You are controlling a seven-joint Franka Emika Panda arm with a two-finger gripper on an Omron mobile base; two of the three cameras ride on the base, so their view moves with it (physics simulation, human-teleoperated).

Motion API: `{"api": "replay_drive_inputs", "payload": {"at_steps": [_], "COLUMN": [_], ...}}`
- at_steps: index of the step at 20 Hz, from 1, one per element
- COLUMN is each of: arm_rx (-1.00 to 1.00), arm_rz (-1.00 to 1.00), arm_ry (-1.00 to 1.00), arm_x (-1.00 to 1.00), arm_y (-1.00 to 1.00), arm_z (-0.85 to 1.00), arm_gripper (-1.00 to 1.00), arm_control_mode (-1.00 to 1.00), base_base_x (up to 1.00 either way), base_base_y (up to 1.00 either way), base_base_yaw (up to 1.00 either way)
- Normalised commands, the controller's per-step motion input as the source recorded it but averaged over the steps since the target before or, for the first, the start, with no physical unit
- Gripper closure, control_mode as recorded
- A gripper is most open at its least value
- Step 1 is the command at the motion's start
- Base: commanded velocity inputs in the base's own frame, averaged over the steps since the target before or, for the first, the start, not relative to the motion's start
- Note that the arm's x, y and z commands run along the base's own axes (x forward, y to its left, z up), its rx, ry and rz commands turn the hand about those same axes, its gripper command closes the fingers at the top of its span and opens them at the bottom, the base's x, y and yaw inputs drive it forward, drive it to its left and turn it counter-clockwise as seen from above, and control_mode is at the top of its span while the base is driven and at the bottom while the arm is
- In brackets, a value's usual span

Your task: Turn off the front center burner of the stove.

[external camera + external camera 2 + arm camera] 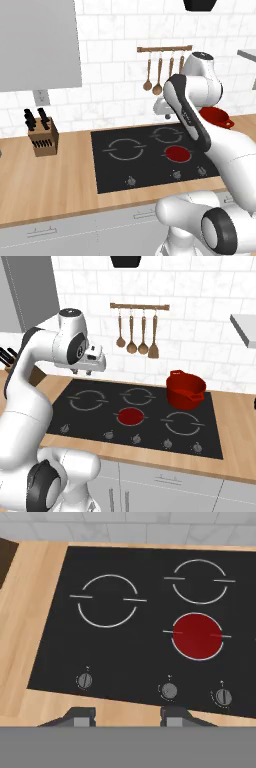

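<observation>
The stove (100, 416) is a glossy black cooktop set into a wooden counter. Its front center burner (130, 416) glows as a solid red disc, also clear in the hand view (197, 636) and the left base view (177, 153). A row of small dark knobs (169, 690) runs along the stove's front edge. My gripper (82, 373) hangs high in front of the stove's left part, pointing down, open and holding nothing. Its fingertips (82, 714) stand wide apart over the counter's front strip, well short of any knob.
A red pot (186, 388) sits on the back right burner. Wooden utensils (137, 331) hang on a rail on the tiled wall. A knife block (42, 135) stands on the counter left of the stove. A grey cabinet (37, 45) hangs upper left.
</observation>
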Motion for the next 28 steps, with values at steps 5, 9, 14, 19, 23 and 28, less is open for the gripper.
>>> {"api": "replay_drive_inputs", "payload": {"at_steps": [5,9,14,19,23,28], "arm_rx": [0.0,0.01,0.05,0.07,0.02,0.0], "arm_rz": [0.0,-0.15,-0.48,-0.68,-0.56,-0.13], "arm_ry": [0.01,0.18,0.27,0.3,0.25,0.05], "arm_x": [-0.45,-0.46,-0.14,0.14,0.51,0.54], "arm_y": [0.0,0.0,0.0,-0.16,-0.35,-0.31], "arm_z": [-0.17,-0.9,-1.0,-0.9,-0.61,-0.31], "arm_gripper": [-1.0,-1.0,-1.0,-1.0,-1.0,-1.0], "arm_control_mode": [-1.0,-1.0,-1.0,-1.0,-1.0,-1.0], "base_base_x": [0.0,0.0,0.0,0.0,0.0,0.0], "base_base_y": [0.0,0.0,0.0,0.0,0.0,0.0], "base_base_yaw": [0.0,0.0,0.0,0.0,0.0,0.0]}}
